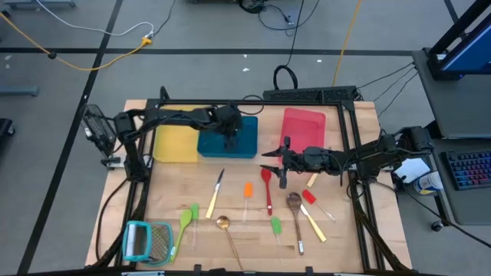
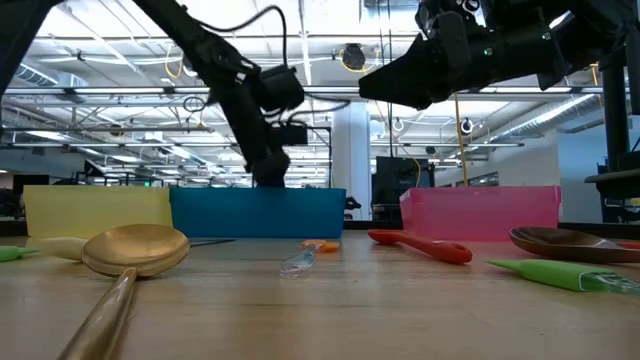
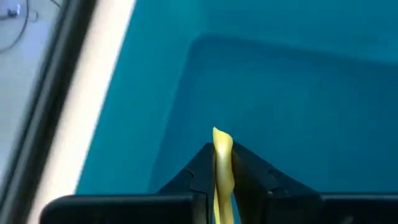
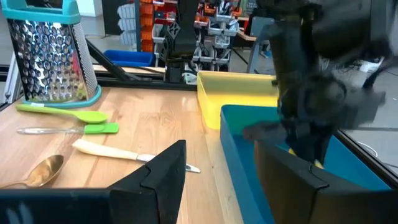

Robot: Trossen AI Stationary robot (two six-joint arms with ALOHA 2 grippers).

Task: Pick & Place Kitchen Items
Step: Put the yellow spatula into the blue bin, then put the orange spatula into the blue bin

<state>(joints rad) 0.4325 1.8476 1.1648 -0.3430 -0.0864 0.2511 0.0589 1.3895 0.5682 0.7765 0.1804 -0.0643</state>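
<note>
My left gripper (image 1: 229,139) reaches down into the blue tray (image 1: 247,144) and is shut on a slim yellow tool (image 3: 222,155). My right gripper (image 1: 274,162) is open and empty, hovering above the table over the bowl end of the red spoon (image 1: 267,184), in front of the red tray (image 1: 304,126). Lying flat on the wood are a cream-handled knife (image 1: 217,188), an orange tool (image 1: 248,189), a wooden spoon (image 1: 294,205), a brass spoon (image 1: 224,226), green spatulas (image 1: 186,218) and a red-tipped tool (image 1: 310,198). My left gripper pinches the yellow tool between its two fingers (image 3: 199,168), coming from above and pointing down into the blue tray. The tool runs along the fingers and its end (image 3: 221,137) sticks out just past the fingertips. Whether that end touches the tray floor, I cannot tell.
A yellow tray (image 1: 175,142) stands left of the blue one. The teal-framed grater (image 1: 147,241) lies at the near left corner. The dark frame rails (image 1: 349,146) run along the table's sides and back. A second cream knife (image 1: 313,222) lies near right.
</note>
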